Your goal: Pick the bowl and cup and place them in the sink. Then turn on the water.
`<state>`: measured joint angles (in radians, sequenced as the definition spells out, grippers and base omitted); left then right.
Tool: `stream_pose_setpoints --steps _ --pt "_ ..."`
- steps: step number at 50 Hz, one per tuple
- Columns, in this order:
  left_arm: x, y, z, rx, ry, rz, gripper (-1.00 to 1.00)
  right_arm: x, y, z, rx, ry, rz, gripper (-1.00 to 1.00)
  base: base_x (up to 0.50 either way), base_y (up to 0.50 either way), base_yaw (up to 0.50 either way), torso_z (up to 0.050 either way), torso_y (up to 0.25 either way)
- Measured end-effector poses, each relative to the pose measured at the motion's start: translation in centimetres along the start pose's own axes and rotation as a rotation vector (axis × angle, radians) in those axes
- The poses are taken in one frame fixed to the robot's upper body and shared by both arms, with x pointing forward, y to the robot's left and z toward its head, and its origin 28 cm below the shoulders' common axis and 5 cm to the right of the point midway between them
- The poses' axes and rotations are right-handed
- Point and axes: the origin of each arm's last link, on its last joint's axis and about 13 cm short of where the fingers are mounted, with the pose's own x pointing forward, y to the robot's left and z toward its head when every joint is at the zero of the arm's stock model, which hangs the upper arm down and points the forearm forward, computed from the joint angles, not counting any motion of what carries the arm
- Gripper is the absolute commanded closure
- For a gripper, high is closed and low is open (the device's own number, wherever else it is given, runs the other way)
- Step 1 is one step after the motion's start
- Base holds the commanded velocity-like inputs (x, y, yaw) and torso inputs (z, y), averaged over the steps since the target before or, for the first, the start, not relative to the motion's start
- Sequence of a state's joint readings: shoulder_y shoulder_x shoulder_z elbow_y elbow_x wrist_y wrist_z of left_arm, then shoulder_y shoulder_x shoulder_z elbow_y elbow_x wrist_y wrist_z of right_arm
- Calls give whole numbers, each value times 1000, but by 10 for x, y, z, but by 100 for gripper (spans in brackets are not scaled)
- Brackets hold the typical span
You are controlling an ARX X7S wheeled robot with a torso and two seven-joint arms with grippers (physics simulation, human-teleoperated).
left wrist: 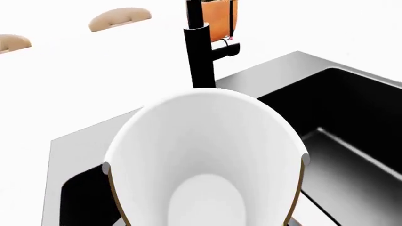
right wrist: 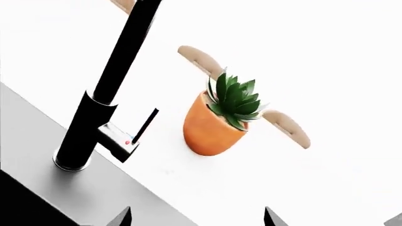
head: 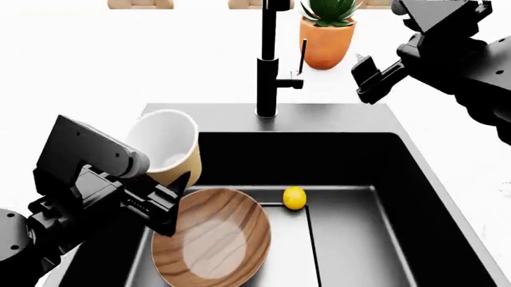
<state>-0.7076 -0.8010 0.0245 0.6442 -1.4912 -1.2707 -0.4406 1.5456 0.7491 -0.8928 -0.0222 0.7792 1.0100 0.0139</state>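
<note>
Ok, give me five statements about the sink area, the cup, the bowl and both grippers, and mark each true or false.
1. The bowl already lies inside the sink. True.
2. The left gripper holds the cup. True.
3. Water runs from the faucet. False: no water shows.
4. The right gripper grips the faucet lever. False: it is open, off to the side of the lever.
5. A lemon sits inside the bowl. False: it lies on the sink floor beside it.
</note>
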Motion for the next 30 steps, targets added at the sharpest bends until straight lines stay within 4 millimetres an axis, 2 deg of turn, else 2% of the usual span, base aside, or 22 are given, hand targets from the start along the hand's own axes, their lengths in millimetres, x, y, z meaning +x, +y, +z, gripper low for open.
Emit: stream_pose_setpoints --steps 14,30 --pt "33 -9 5 34 38 -111 100 0 -8 0 88 10 -98 -100 0 0 0 0 0" --pt "91 -24 19 74 85 -284 100 -4 -10 -2 116 16 -119 -100 0 0 0 0 0"
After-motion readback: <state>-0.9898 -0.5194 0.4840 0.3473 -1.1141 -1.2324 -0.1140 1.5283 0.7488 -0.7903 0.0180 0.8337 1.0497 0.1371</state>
